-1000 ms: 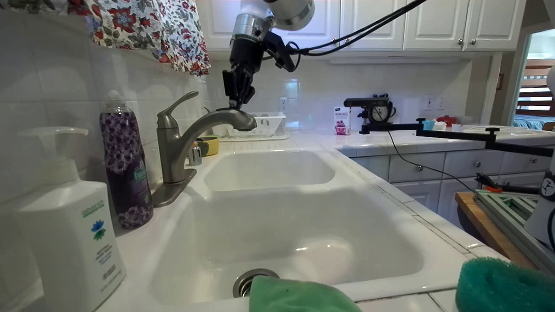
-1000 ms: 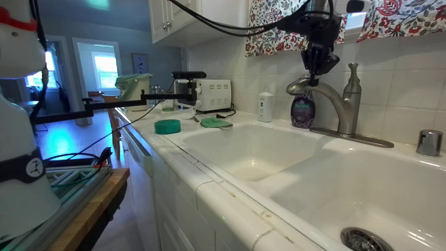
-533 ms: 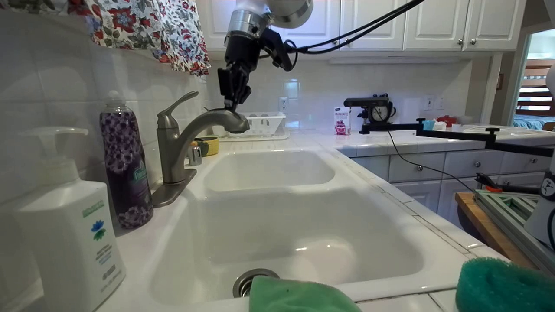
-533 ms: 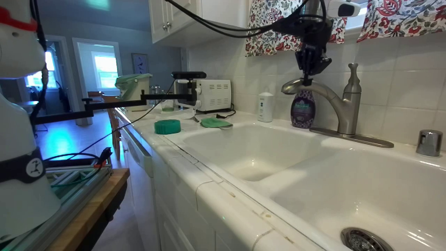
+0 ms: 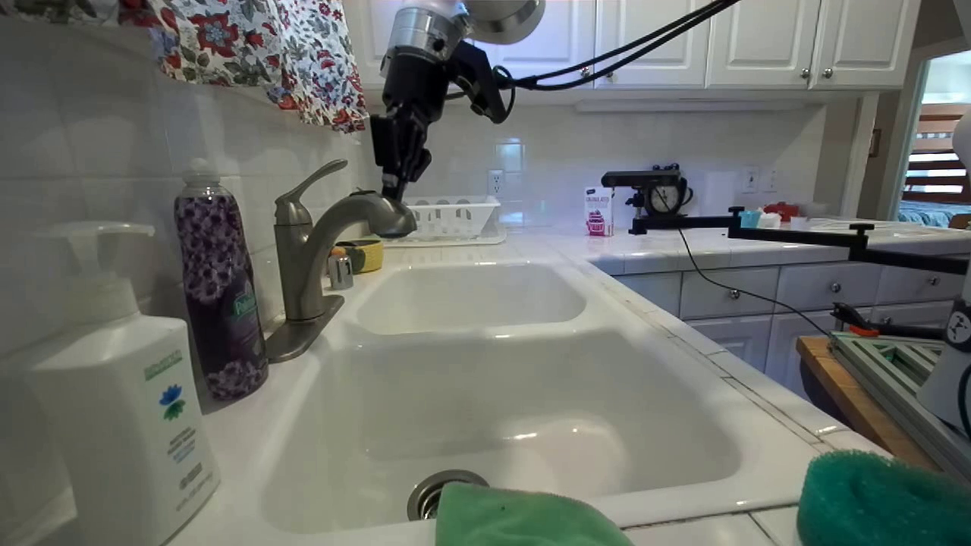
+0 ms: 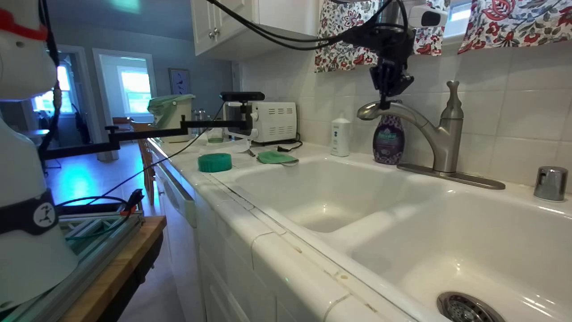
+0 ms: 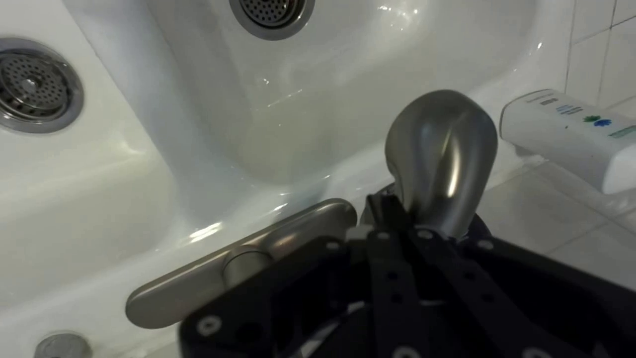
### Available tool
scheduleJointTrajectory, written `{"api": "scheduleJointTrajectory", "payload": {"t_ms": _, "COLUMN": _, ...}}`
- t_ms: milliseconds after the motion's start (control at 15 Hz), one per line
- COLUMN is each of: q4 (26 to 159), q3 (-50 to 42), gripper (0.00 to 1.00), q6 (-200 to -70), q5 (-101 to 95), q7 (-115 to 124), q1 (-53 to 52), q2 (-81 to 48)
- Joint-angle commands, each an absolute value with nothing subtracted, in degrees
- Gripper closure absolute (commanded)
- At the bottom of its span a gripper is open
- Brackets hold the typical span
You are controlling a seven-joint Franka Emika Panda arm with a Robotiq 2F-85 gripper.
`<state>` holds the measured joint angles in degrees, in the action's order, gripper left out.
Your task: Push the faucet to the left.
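Observation:
The faucet is brushed grey metal. Its upright base stands on the wall side of the sink in both exterior views, with the lever on top. Its arched spout reaches out over the sink and fills the middle right of the wrist view. My gripper points down at the spout near its end. It also shows in the other exterior picture. In the wrist view the gripper has its jaws together, with nothing seen between them. The fingertips lie against the spout's side facing the second basin.
A purple bottle and a white soap pump bottle stand along the wall on the side the spout turns toward. A silver cap sits beyond the faucet. The white double sink lies below. A green cloth and sponge lie at the front.
My gripper has moved left in both exterior views, and the spout has swung with it toward the bottles. The faucet's base and lever have not visibly moved.

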<state>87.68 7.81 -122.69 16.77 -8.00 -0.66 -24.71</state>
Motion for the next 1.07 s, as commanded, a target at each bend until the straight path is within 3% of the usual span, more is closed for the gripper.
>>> {"api": "scheduleJointTrajectory", "payload": {"t_ms": 0, "q4": 87.4, "q3": 8.0, "gripper": 1.0, "q6": -122.1, "q5": 17.7, "q7": -8.6, "q1": -0.7, "q2": -24.9}}
{"api": "scheduleJointTrajectory", "payload": {"t_ms": 467, "q4": 91.4, "q3": 5.7, "gripper": 1.0, "q6": -121.4, "q5": 12.9, "q7": -6.8, "q1": -1.1, "q2": -19.7}}
{"api": "scheduleJointTrajectory", "payload": {"t_ms": 933, "q4": 95.6, "q3": 4.1, "gripper": 1.0, "q6": -112.3, "q5": 4.1, "q7": -7.7, "q1": -1.7, "q2": -9.7}}
{"api": "scheduleJointTrajectory", "payload": {"t_ms": 1000, "q4": 96.1, "q3": 4.1, "gripper": 0.75, "q6": -111.4, "q5": 2.8, "q7": -7.8, "q1": -1.8, "q2": -8.4}}
